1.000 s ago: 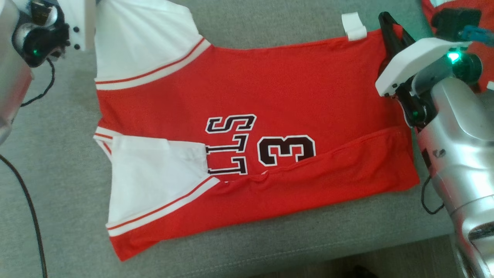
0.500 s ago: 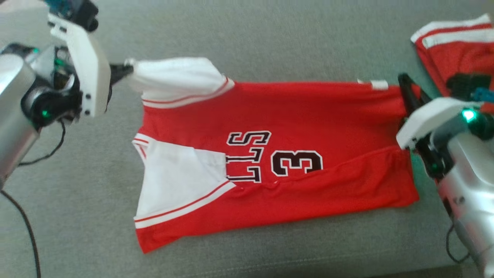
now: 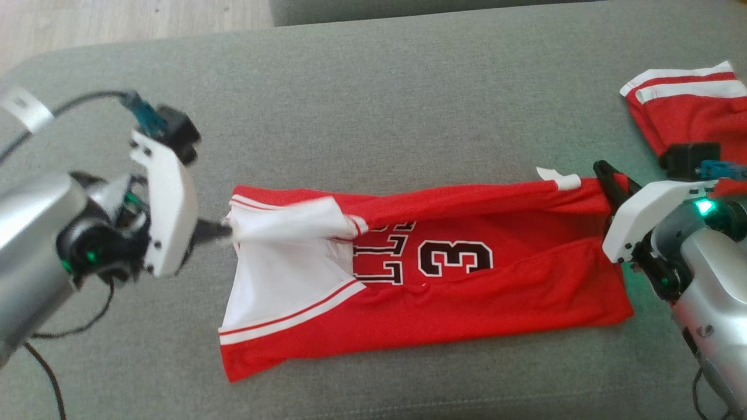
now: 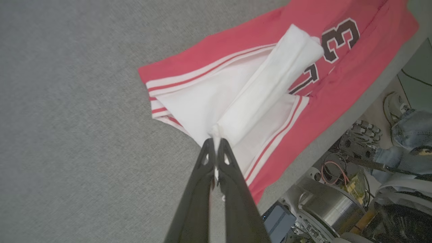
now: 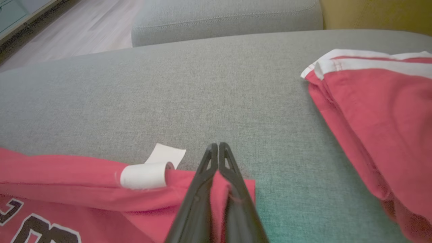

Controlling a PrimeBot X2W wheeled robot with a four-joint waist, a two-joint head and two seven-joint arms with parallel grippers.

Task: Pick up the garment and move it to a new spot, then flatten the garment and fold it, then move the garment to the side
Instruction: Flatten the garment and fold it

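Red jersey (image 3: 496,291) laid lengthwise across the grey couch cushion (image 3: 379,116), and the black number three is facing up! Its near long edge is folded over onto the front, and that half lies flat on the fabric.

At the jersey's left end, the left gripper (image 4: 215,143) has its two dark fingers pressed tight together on the tip of a white sleeve (image 3: 292,224). That sleeve is drawn into a narrow roll, crossing over the other white sleeve, which lies flat below it.

At the opposite end, the right gripper (image 5: 218,145) is clamped as well, with a fold of red hem pinched between its fingers. It sits just beside a curled white tag (image 5: 143,175). Between the two grips, the jersey's far edge runs as one straight ridge, leaning in toward the lettering.

Off to the right, apart from the jersey, a second red garment (image 3: 688,111) with white stripes rests on the same cushion. Pale wooden floor (image 3: 117,23) shows past the cushion's far left corner, and another grey cushion (image 5: 222,17) stands behind. In the left wrist view, metal parts (image 4: 330,202) and cables sit beyond the cushion's near edge.
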